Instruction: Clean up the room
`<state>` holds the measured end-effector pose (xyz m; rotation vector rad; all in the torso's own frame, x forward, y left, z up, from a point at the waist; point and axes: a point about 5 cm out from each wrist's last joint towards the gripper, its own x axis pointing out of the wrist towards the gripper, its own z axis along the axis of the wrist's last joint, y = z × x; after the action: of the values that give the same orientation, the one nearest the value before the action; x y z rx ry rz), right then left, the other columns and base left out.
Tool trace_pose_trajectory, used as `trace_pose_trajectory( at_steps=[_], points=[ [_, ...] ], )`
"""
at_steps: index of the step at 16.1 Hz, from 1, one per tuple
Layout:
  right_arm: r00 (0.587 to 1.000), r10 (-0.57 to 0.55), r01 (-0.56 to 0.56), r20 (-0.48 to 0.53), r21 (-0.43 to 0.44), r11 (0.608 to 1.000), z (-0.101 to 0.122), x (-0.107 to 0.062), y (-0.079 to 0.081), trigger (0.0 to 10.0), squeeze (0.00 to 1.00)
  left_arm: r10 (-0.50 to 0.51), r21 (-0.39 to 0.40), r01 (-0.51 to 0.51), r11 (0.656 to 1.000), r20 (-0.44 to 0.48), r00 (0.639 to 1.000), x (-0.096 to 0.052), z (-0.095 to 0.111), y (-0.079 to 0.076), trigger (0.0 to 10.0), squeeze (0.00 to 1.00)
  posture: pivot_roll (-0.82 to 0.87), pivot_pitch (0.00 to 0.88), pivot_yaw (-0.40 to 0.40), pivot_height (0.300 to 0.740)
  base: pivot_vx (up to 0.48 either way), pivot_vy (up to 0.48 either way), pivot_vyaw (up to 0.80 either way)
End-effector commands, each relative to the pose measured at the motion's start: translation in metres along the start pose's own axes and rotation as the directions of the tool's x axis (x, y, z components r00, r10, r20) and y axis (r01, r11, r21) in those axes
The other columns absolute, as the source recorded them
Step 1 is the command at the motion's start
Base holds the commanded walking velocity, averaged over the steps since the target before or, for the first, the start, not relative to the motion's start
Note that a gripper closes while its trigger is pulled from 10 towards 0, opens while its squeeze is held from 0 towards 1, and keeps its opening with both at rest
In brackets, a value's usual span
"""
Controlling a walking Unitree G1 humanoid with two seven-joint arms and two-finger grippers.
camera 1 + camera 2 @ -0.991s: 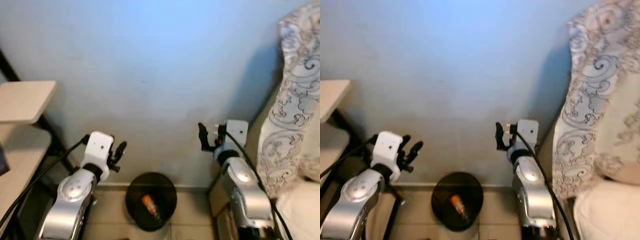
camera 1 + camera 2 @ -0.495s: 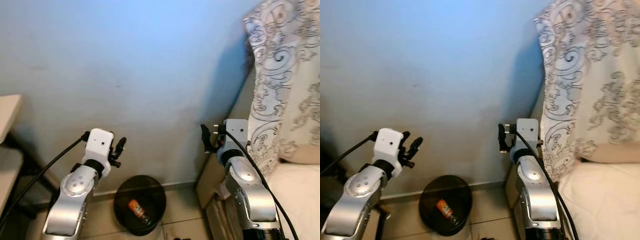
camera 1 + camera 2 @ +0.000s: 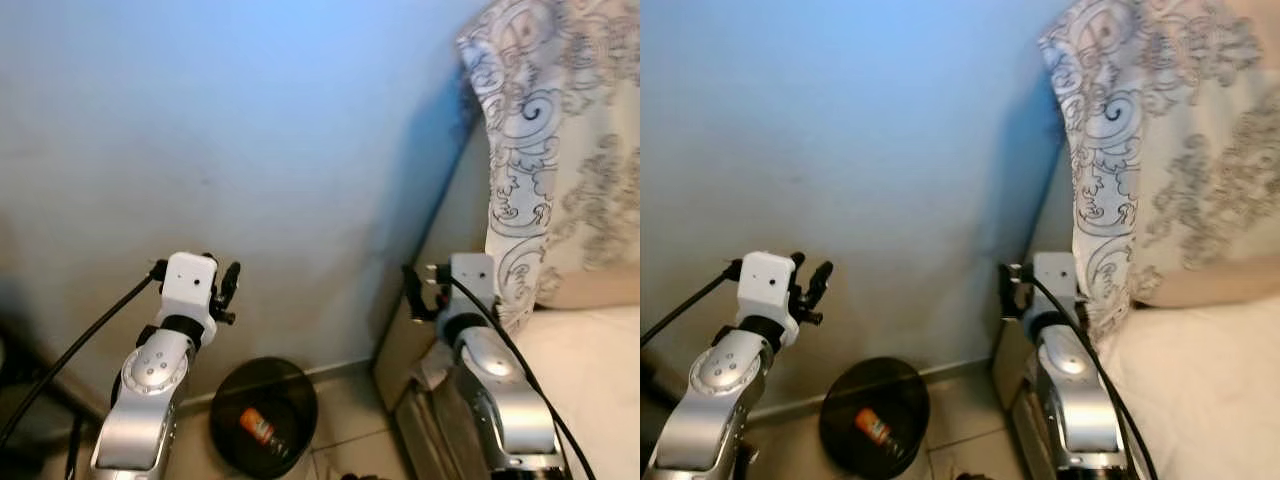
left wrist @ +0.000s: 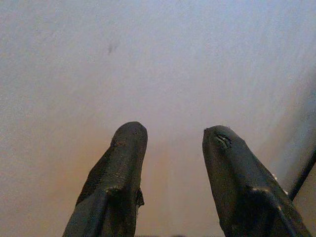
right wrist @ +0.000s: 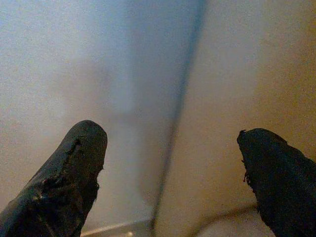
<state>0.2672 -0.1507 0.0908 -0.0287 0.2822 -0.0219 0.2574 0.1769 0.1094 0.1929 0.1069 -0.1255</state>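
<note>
Both your left gripper [image 4: 170, 182] and right gripper [image 5: 173, 182] hang open and empty, so turn slowly toward the bed [image 3: 590, 360] for litter.

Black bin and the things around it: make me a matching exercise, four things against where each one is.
Things:
1. black bin
2. orange item
3. patterned fabric
4. left gripper

Places:
A. inside the bin
B. raised before the blue wall, fingers apart
C. hanging at the robot's right
D. on the floor against the wall

Pairs: 1-D, 2-A, 3-C, 4-B
</note>
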Motion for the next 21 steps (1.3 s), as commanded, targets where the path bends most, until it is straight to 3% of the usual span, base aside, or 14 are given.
trace_pose_trajectory(
  at_steps=[1, 9, 21],
  points=[
    [1.000, -0.008, 0.008, 0.010, 0.004, 1.000, 0.000, 0.000, -0.002, 10.0, 1.00, 0.031, -0.010, -0.031, 0.999, 0.020, 0.999, 0.000, 0.000, 0.001, 10.0, 0.00, 0.14, 0.000, -0.026, 0.740, 0.000, 0.000, -0.78],
    [0.999, -0.033, 0.033, -0.028, 0.022, 0.999, -0.017, 0.003, -0.011, 10.0, 1.00, -0.022, -0.009, 0.021, 1.000, -0.030, 0.999, -0.004, -0.005, 0.004, 10.0, 0.00, 0.13, 0.000, -0.011, 0.740, 0.000, 0.000, -0.77],
    [1.000, 0.001, 0.000, -0.014, 0.024, 1.000, -0.019, 0.011, -0.004, 10.0, 1.00, -0.070, 0.020, 0.070, 0.997, -0.016, 0.997, 0.003, 0.002, 0.005, 10.0, 0.00, 0.15, 0.000, -0.008, 0.740, 0.000, 0.000, -0.74]
  ],
)
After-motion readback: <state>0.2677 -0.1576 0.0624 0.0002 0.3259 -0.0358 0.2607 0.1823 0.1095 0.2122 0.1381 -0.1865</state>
